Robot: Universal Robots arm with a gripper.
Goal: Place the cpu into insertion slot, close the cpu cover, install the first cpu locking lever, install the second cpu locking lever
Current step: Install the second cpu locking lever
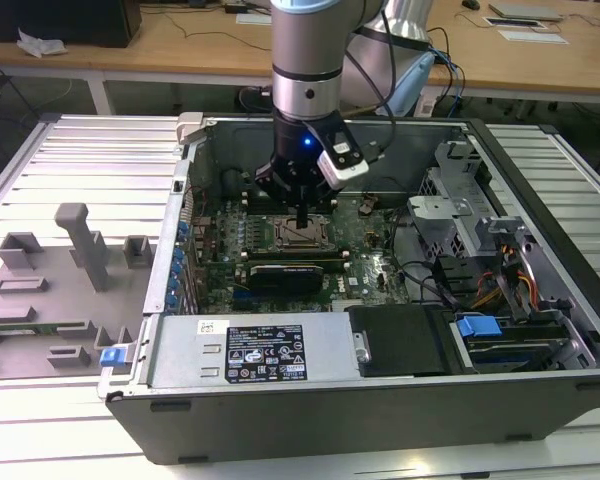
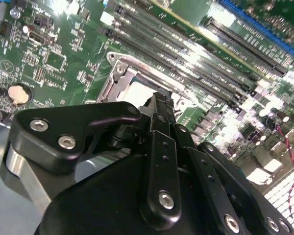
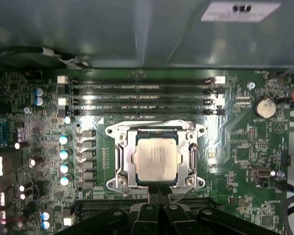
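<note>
Silver-grey square cpu (image 3: 157, 157) is sitting in your silvery-framed insertion slot (image 3: 121, 169); your black pincer (image 3: 159, 203), pressed together, is hovering beside it.

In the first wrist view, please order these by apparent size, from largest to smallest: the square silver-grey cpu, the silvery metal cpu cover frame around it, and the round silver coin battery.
1. The silvery metal cpu cover frame.
2. The square silver-grey cpu, inside the frame's opening.
3. The round silver coin battery, clearly the smallest.

All three lie on the green board, so nearness hardly affects this order.
</note>
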